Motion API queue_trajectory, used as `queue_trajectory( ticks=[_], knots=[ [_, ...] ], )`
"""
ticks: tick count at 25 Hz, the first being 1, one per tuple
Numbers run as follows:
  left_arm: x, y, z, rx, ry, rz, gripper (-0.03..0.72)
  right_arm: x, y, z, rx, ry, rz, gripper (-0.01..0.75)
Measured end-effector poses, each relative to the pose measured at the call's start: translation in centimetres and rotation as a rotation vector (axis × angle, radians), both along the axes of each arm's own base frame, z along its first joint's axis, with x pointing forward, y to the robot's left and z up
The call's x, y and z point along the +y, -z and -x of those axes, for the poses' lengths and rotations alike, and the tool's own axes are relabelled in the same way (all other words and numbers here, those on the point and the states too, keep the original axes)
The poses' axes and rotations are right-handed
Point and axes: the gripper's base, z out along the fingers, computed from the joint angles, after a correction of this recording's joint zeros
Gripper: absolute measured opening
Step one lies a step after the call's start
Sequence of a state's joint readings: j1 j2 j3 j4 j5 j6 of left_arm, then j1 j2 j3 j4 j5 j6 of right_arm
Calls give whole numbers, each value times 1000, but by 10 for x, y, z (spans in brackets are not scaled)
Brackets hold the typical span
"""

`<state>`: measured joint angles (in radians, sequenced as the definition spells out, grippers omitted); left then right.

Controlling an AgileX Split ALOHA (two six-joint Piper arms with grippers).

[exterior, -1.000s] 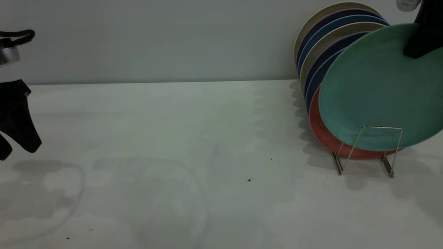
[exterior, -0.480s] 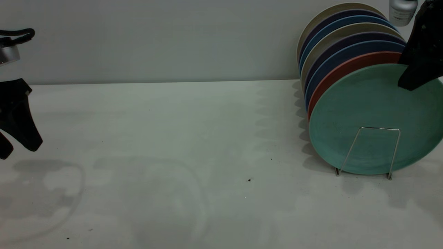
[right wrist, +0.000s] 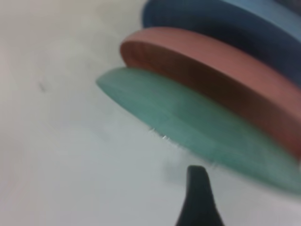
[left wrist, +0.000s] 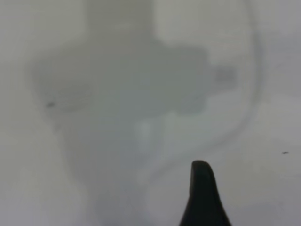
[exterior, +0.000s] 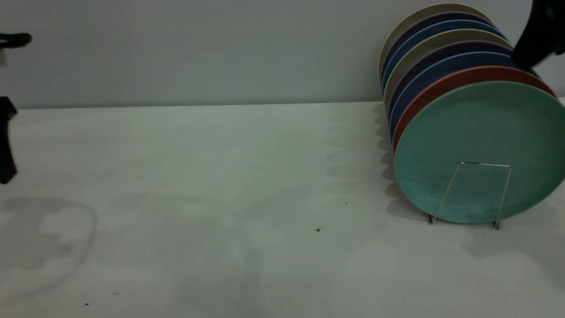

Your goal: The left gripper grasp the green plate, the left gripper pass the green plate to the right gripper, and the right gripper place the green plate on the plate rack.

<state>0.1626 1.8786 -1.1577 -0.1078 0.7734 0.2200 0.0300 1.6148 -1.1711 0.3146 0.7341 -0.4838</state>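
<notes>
The green plate (exterior: 479,150) stands on edge in the front slot of the plate rack (exterior: 479,190), leaning against the salmon-pink plate (exterior: 459,79) behind it. In the right wrist view the green plate's rim (right wrist: 188,122) lies just past one black fingertip (right wrist: 196,176). My right gripper (exterior: 535,37) hangs above the stack at the top right, clear of the green plate, open and empty. My left gripper (exterior: 5,141) is at the far left edge above the table, open and empty. One of its fingertips (left wrist: 201,174) shows over bare table.
Behind the pink plate the rack holds several more upright plates, blue (exterior: 441,66), dark and beige (exterior: 423,17), close to the back wall. The white table (exterior: 220,198) stretches from the left arm to the rack.
The right gripper lowered the green plate into the front slot, let go and rose up and away. The left gripper moved farther left, nearly out of view.
</notes>
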Motion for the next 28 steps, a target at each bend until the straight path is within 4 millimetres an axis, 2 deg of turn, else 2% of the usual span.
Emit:
queue_trajectory(
  ticks=[2, 4, 8, 11, 15, 19, 23, 28],
  knots=[
    [2, -5, 3, 24, -6, -19, 543, -7, -4, 9, 92, 175, -56, 562],
    [1, -15, 8, 35, -11, -18, 543, -14, -3, 18, 182, 246, -12, 558],
    [-2, -47, 23, 19, -11, -18, 543, -22, -5, 42, 379, 268, 104, 529],
    [-5, -77, 43, -15, -14, -22, 543, -24, -15, 57, 412, 264, 130, 501],
    [-13, -112, 83, -93, -23, -22, 543, -23, -20, 85, 400, 245, 119, 475],
    [-22, -131, 136, -173, -26, -31, 543, -22, -21, 127, 387, 224, 108, 470],
    [-30, -139, 186, -271, -32, -44, 543, -18, -30, 170, 307, 188, 54, 469],
    [-38, -135, 236, -380, -50, -55, 543, -15, -42, 218, 154, 151, 18, 469]
  ],
)
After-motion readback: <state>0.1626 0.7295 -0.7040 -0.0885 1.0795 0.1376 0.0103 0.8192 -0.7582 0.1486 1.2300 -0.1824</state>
